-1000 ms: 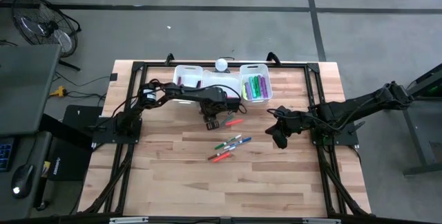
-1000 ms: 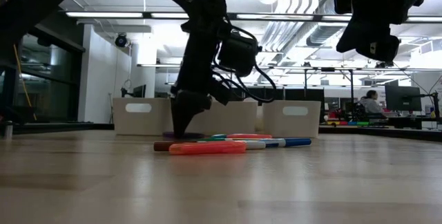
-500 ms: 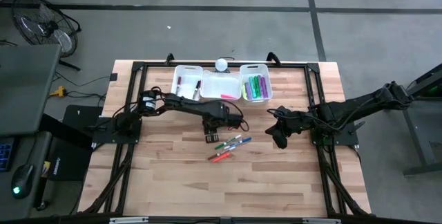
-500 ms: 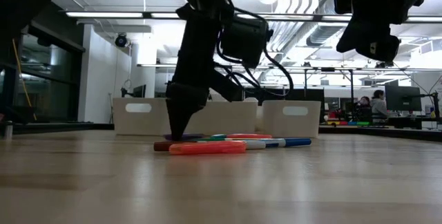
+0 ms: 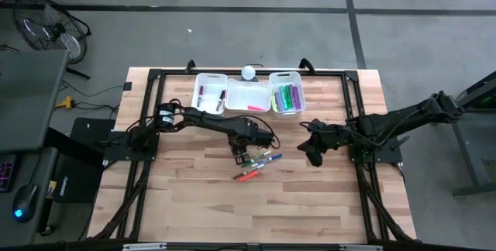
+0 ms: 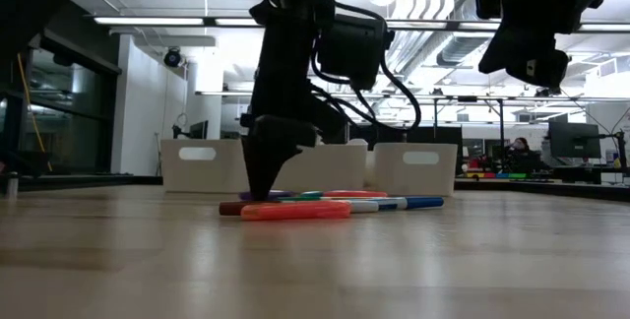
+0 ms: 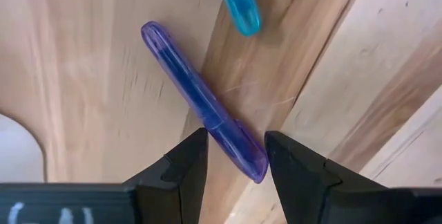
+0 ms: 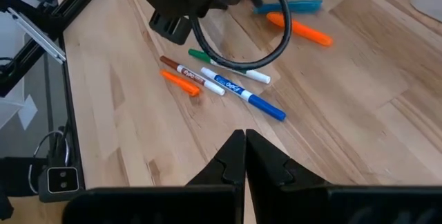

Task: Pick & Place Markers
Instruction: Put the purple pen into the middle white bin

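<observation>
Lying flat on the wood, a translucent purple marker (image 7: 204, 104) sits between the left gripper's (image 7: 235, 156) parted fingers, while the right gripper (image 8: 244, 156) hangs closed.

In the left wrist view, the teal marker (image 7: 237, 3) is cut off by the picture's edge, and the purple marker (image 7: 200, 99) has its near end in plain view between the fingers (image 7: 185, 165). In the high view, the marker cluster (image 5: 256, 166) is too small to count.
</observation>
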Controlling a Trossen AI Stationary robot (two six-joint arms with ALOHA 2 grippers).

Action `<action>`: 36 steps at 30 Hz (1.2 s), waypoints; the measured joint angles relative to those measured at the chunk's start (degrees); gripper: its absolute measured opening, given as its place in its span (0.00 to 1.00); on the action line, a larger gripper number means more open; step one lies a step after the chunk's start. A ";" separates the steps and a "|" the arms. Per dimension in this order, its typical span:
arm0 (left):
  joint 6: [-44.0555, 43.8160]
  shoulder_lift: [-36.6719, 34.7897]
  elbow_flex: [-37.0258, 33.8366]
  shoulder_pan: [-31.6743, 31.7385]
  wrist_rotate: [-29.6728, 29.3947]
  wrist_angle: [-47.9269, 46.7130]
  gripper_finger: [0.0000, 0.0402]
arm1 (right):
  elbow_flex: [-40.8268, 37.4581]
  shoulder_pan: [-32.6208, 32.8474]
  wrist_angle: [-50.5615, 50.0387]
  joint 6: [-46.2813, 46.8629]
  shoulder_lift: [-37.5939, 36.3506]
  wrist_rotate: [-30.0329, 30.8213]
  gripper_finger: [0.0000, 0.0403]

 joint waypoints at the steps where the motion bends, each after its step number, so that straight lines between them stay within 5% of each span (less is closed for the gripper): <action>1: -0.75 0.00 0.00 0.00 0.17 0.09 0.37 | 0.00 -0.01 0.01 -0.41 0.00 -0.32 0.00; 10: -7.48 -0.04 0.00 0.02 1.98 2.10 0.37 | 0.00 -0.02 0.01 -3.66 0.00 -2.64 0.00; 30: -27.27 -0.04 0.13 0.07 5.82 1.65 0.37 | 0.00 0.00 -1.34 -15.99 0.00 -19.50 0.00; 36: -29.62 0.02 0.13 0.45 8.32 1.84 0.28 | 0.00 0.00 -1.83 -20.72 0.00 -20.11 0.00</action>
